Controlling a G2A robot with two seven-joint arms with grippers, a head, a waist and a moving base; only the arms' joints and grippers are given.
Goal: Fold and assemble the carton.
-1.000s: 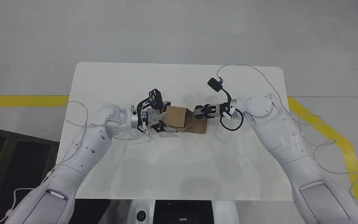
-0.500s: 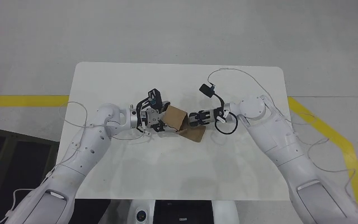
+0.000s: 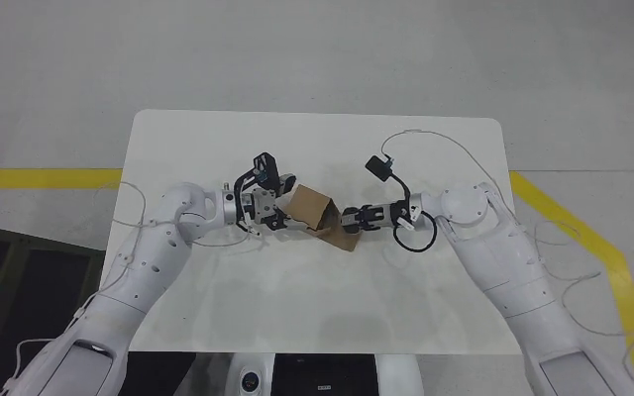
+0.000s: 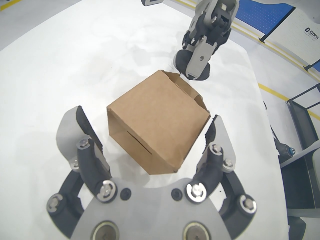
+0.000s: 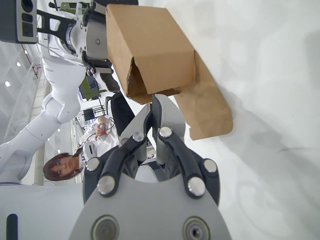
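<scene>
- The carton [image 3: 312, 208] sits mid-table [image 3: 198, 297], right between my two arms, and it is already squared up into a box.
- My left gripper [image 4: 147, 116] is spread wide, one finger on each side of the carton's closed end. One finger looks to be just at a corner and the other stands apart, so I am bracketing it, not clamping it.
- My right gripper [image 5: 153, 101] has its fingers pressed together with nothing pinched between them, and its tip is just beside the carton's open end.
- Here is the relation that matters: the carton's long axis runs roughly from my left gripper across to my right, and the open mouth points at the right one.
- The lid flap [image 5: 207, 108] lies flat on the table, stretched out from the mouth's lower edge towards my right arm.
- So my right arm is the nearer one to everything not yet folded, while my left backs up the far end.
- My read: the next move is the right tip tucking the flaps in, pushing along that axis into my left gripper's brace.
- The risk I see is the carton sliding or twisting if the left fingers don't close in first.
</scene>
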